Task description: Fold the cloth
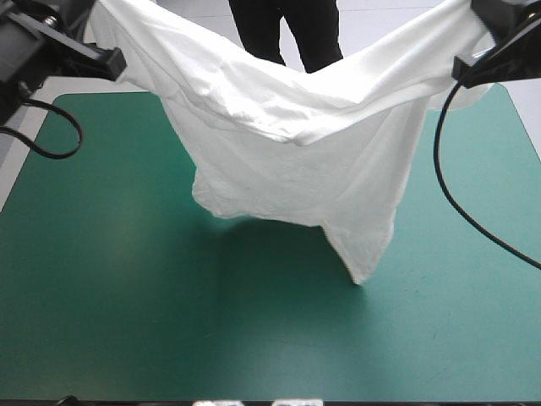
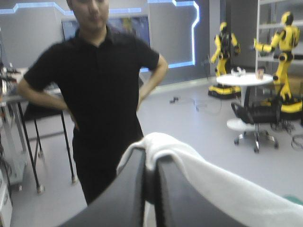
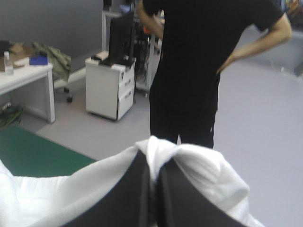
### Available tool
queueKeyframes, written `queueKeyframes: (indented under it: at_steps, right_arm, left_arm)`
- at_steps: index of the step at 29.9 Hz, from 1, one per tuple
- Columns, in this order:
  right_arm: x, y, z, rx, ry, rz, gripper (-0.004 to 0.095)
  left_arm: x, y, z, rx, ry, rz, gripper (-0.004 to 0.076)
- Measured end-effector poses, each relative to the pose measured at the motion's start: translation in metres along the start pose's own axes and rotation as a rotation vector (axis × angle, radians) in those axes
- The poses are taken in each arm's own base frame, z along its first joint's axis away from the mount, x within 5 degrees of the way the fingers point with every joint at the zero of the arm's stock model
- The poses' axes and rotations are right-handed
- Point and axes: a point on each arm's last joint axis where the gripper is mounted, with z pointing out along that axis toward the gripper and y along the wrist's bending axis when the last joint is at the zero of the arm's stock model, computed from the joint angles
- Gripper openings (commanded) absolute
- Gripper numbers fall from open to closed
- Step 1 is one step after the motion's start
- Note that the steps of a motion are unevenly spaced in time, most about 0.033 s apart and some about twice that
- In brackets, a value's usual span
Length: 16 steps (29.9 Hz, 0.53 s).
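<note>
- Over the table, in the high view, you see the shirt (image 1: 296, 161) lifted and strung between the left arm (image 1: 25, 42) and the right arm (image 1: 507, 21), one end going up to each top corner.
- Its upper edge sags in the middle, and the rest hangs below in loose folds over the far half of the cover (image 1: 127, 296).
- On the right side, the shirt's lowest corner drops to a point close to the cover. You cannot tell whether it touches. A shadow lies on the cover under the cloth.
- The fingers of both grippers are out of sight in this view, behind the cloth and the picture's edge.
- Along the left wrist view, the left gripper (image 2: 151, 161) is clenched on the shirt (image 2: 213, 184). Its two fingers (image 2: 130, 189) stand all but together, and a white fold is pinched between them and bunched over the tips.
- From there the cloth runs off to one side of the gripper as a broad white band.
- Along the right wrist view, the right gripper (image 3: 154, 163) is likewise clamped on the shirt (image 3: 203, 175). Cloth bulges over and beside the tips and falls away on both sides.
- Past the white on one side, a patch of cover (image 3: 33, 151) shows well below the gripper.
</note>
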Motion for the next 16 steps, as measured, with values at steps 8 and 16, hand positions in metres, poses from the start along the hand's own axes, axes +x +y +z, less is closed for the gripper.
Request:
queueKeyframes:
  at_steps: [8,16]
  right_arm:
    - [-0.046,0.009,-0.051,0.022,-0.318,-0.086,-0.0017]
    - [-0.059,0.016,-0.084,0.036,-0.417,-0.114,-0.0016]
  left_arm:
    - [-0.060,0.009,-0.043,-0.037,-0.316,0.058,-0.0009]
    - [-0.079,0.014,-0.085,-0.038,-0.420,0.066,-0.0009]
